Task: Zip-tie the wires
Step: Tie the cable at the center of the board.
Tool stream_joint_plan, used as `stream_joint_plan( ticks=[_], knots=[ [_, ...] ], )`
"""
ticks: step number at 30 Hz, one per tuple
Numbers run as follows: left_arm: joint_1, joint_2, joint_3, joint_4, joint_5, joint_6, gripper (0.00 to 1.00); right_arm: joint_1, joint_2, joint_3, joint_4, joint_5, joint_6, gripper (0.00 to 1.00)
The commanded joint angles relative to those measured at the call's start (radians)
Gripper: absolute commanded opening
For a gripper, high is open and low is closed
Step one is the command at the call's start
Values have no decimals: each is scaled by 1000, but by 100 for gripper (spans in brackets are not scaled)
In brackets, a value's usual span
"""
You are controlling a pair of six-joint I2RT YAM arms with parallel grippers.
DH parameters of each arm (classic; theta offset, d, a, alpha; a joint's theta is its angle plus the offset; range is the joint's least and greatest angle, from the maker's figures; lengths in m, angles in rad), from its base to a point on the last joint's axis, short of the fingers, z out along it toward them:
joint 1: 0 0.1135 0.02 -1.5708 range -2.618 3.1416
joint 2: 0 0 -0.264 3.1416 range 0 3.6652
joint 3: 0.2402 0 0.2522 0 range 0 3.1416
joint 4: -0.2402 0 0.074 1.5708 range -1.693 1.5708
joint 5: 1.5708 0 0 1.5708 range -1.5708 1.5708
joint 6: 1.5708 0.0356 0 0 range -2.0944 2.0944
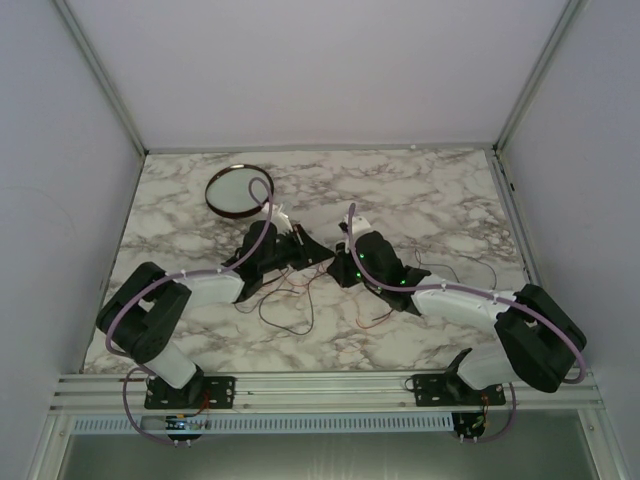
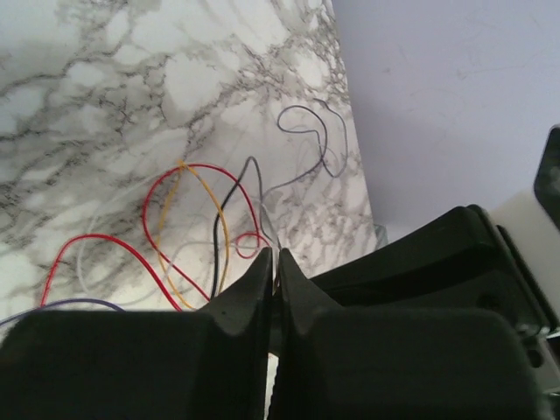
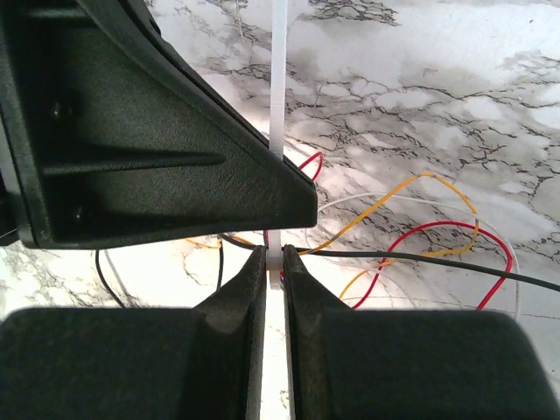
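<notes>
A big white-and-grey marble table (image 1: 420, 190) fills the middle of the top view. Two black-and-white robot arms reach in from the bottom edge and meet near the middle. A round dish with a dark rim (image 1: 209, 192) sits in the upper left of the table, well apart from the pincers.

The left pincer (image 2: 273, 258) has its jaws pressed together (I cannot tell if anything is between them). The right pincer (image 3: 274, 258) is squeezed tight on a thin white plastic zip tie (image 3: 278, 87), which runs straight up to the top of the right wrist view.

The thin wires (image 2: 206, 164), red, black, yellow and white, run together at the zip tie by both pincers' tips, up off the table there.
</notes>
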Motion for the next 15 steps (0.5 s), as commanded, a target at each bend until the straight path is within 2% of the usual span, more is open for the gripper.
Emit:
stream_joint_plan(
  ticks=[1,4,9,11,15],
  knots=[
    [-2,-9,15,35,-23,1,0,-10,-30,18,43,21,23,0],
    [0,-23,25,2,-41,17,0,-18,-66,14,31,43,15,13],
    [11,-32,69,-64,-42,60,0,-53,-209,-42,22,90,-37,39],
    [21,-37,78,-81,-40,72,0,-80,-282,-76,19,93,-62,45],
    [35,-52,81,-102,-21,91,0,-139,-437,-156,38,25,-243,60]
  ],
)
